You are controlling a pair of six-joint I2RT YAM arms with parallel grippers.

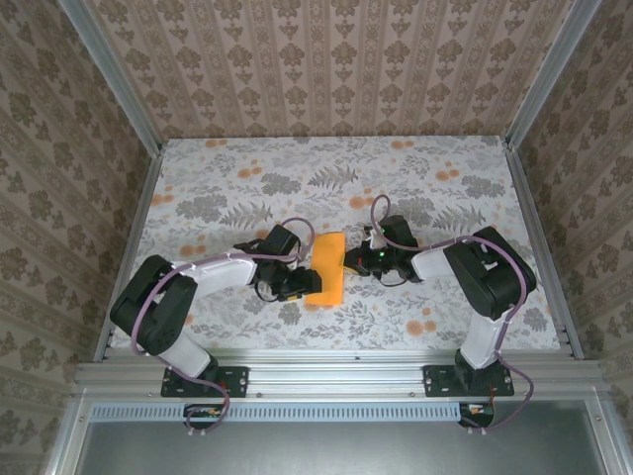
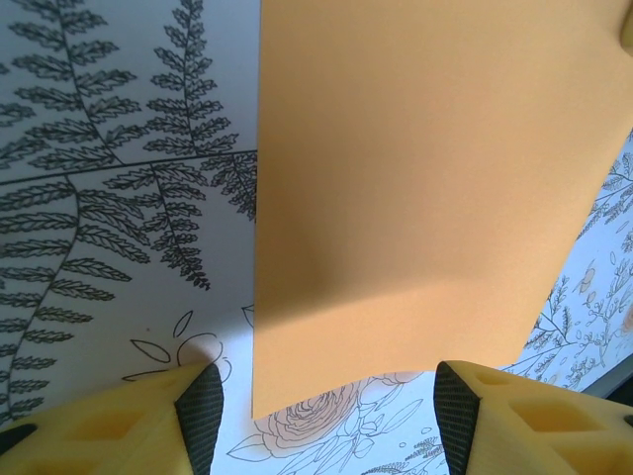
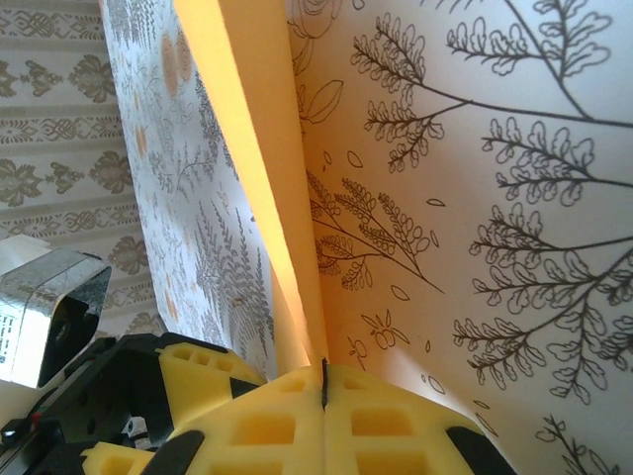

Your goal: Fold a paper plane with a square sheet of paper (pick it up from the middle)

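Note:
The square sheet of paper [image 1: 326, 269] is bright orange and stands as a narrow upright strip in the middle of the table. My right gripper [image 1: 352, 260] is shut on its right edge, and the right wrist view has the sheet [image 3: 259, 168] running away from the pinched jaws [image 3: 323, 374]. My left gripper [image 1: 297, 287] is open at the sheet's lower left. In the left wrist view the sheet's near corner [image 2: 415, 198] hangs between the two fingertips [image 2: 201, 416], touching neither. The paper plane is out of view.
The floral tablecloth [image 1: 247, 178] covers the table, which is boxed in by patterned walls [image 1: 336, 59] and a metal rail [image 1: 336, 371] at the near edge. The left arm's yellow finger [image 3: 203, 371] sits close beside the right jaws.

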